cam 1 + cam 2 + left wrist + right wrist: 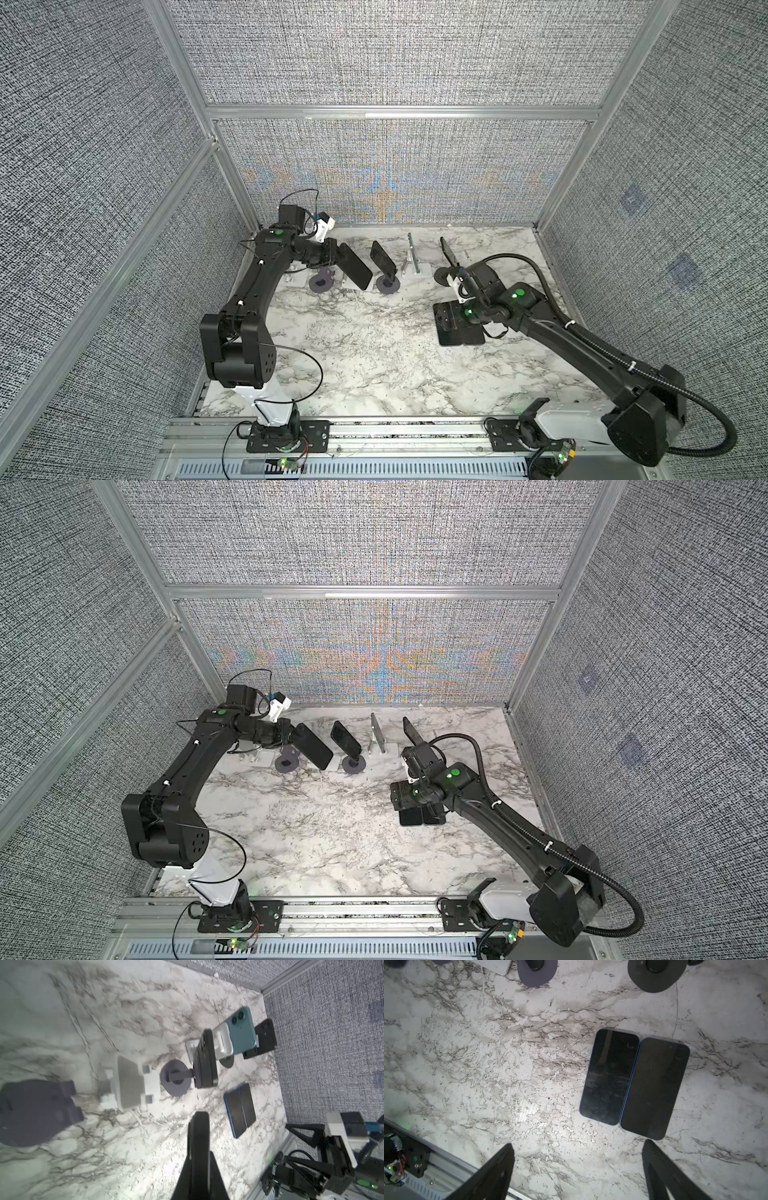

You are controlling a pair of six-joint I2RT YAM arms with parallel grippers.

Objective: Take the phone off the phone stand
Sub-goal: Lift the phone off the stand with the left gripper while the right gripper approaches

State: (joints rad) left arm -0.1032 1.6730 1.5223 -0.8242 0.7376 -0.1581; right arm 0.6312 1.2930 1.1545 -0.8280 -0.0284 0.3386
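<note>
My left gripper (335, 256) is shut on one end of a black phone (355, 267), which hangs tilted in the air, clear of any stand. In the left wrist view that phone (198, 1132) shows edge-on between the shut fingers. Just below it stands an empty white phone stand (320, 285). My right gripper (577, 1153) is open with nothing between its fingers. It hovers over two dark phones (609, 1076) (654, 1088) lying flat side by side on the marble table (374, 353).
Along the back are an empty white stand (128, 1082), a purple stand (388, 286) holding a black phone (382, 258), a silver stand (222, 1042) with a teal phone (241, 1028), and a black stand (443, 274) with a phone (449, 249). Fabric walls close three sides.
</note>
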